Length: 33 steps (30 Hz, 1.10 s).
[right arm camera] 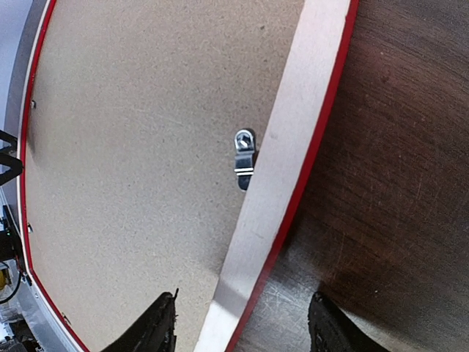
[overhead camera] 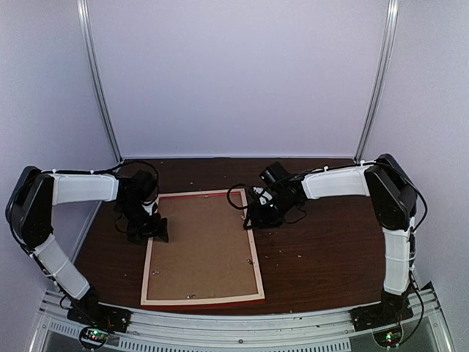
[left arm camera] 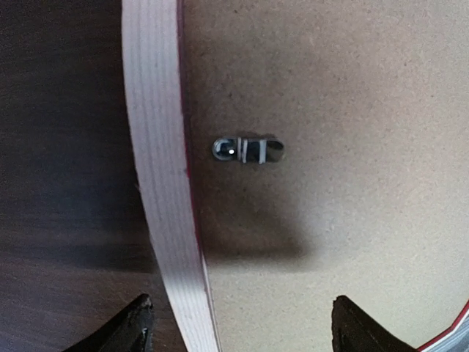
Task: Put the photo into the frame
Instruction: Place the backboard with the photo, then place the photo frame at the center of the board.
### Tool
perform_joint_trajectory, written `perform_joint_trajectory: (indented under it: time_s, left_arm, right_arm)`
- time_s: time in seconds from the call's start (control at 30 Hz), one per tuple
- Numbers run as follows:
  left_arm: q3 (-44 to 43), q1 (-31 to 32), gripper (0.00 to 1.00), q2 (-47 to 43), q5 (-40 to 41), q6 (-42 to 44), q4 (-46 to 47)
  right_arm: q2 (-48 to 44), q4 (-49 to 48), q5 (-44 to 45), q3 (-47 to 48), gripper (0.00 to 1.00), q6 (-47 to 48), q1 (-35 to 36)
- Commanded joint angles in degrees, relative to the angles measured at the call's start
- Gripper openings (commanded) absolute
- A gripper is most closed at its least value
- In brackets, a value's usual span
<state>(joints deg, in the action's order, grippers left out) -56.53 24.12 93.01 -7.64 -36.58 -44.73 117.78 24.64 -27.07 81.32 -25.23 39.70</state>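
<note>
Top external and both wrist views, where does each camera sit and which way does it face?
Top external: above and behind the arm bases, looking down at the table and face-down frame; both arms, left gripper and right gripper show.
Left wrist: on the left arm, facing down at the frame's left rail and a clip; own fingertips show.
Right wrist: on the right arm, facing down at the right rail and another clip; own fingertips show.
Shared: all see the frame and backing board.

Frame [right arm camera: 282, 158] lies back-up, its pale rail with a red outer edge running diagonally. Brown backing board [right arm camera: 132, 147] sits inside. Metal clip [right arm camera: 244, 158] on the board, against the rail; overlap unclear. Right gripper [right arm camera: 242, 330] fingertips spread either side of the rail. Dark table [right arm camera: 396, 183] beyond.
</note>
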Motion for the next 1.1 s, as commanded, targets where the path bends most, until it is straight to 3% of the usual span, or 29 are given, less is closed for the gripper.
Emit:
perform_joint_trajectory:
  time_s: [0.0, 0.33, 0.57, 0.9, 1.07]
  left_arm:
    - [0.1, 0.0, 0.84, 1.5, -0.2, 2.2, 2.6]
    - [4.5, 0.4, 0.80, 0.9, -11.1, 1.2, 13.2]
    - [3.7, 4.7, 0.76, 2.2, -14.6, -0.9, 18.5]
    - [-1.4, 9.1, 0.76, 7.2, -15.5, 0.5, 19.6]
    - [-3.8, 9.1, 0.78, 7.6, -8.3, 2.4, 18.0]
  right_arm:
    - [0.8, 0.1, 0.2, -0.5, 0.61, -0.4, -0.3]
    - [-2.5, -1.6, 2.1, -4.2, 0.58, -3.2, -0.3]
    - [-4.8, 0.2, 4.8, -6.0, 0.56, -3.7, -1.0]
    - [-12.2, 4.3, 11.5, -12.4, 0.48, -4.9, -2.0]
    - [-15.4, 5.1, 14.1, -16.2, 0.41, -6.5, -2.0]
